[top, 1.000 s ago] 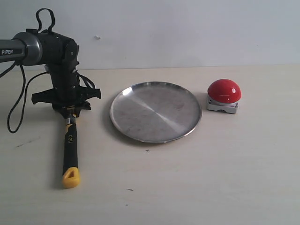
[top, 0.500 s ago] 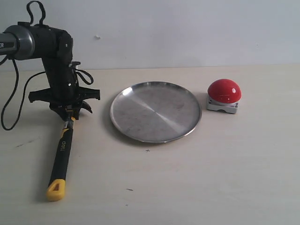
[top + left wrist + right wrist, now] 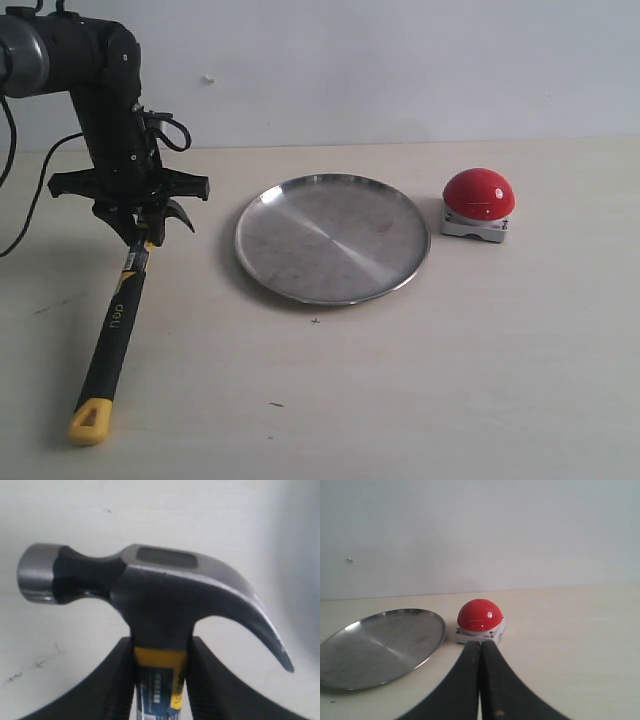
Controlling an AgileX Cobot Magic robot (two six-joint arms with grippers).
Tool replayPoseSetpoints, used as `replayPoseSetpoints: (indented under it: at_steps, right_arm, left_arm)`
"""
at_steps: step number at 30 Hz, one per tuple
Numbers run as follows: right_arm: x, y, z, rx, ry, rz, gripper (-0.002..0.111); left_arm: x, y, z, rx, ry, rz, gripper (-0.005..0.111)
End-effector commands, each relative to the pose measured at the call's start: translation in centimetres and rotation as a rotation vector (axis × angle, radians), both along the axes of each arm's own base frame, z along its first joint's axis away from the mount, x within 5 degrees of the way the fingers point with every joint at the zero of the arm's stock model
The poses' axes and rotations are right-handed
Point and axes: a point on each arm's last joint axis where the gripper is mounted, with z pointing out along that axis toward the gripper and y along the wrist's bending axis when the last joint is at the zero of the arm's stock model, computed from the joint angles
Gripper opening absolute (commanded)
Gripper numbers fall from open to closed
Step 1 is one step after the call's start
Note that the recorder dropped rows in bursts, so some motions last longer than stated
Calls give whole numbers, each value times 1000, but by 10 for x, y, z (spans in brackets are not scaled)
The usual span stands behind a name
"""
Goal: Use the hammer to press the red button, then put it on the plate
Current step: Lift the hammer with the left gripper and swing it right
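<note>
My left gripper (image 3: 140,232) is shut on the hammer (image 3: 113,323) just below its dark head (image 3: 150,590). The black handle slants down to the yellow end (image 3: 90,421) near the table's front left. In the left wrist view the left gripper (image 3: 160,652) squeezes the yellow collar under the head. The silver plate (image 3: 332,237) lies mid-table, to the right of the hammer. The red button (image 3: 478,195) on its grey-white base sits right of the plate. My right gripper (image 3: 480,645) is shut and empty, its tips pointing at the button (image 3: 480,615); it is out of the exterior view.
Black cables (image 3: 25,215) hang from the left arm at the far left. A pale wall runs along the table's back edge. In the right wrist view the plate (image 3: 380,645) lies beside the button.
The left arm has lifted and shifted left with the hammer; the head rose and the handle swung so its yellow end moved toward the front left. Plate and button stayed put.
</note>
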Motion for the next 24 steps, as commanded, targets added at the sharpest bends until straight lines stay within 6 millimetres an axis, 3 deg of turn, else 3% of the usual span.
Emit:
replayPoseSetpoints:
  at_steps: [1,7,17,24]
  right_arm:
    - [0,0,-1,-6,-3,-3,0]
    - [0,0,-1,-6,-3,-3,0]
    - [0,0,-1,-6,-3,-3,0]
    - [0,0,-1,-6,-3,-3,0]
  left_arm:
    - [-1,2,12,-10,-17,-26,0]
    - [-2,1,18,-71,-14,-57,0]
    - [-1,-1,29,-374,6,-106,0]
    - [-1,-5,35,-486,-14,-181,0]
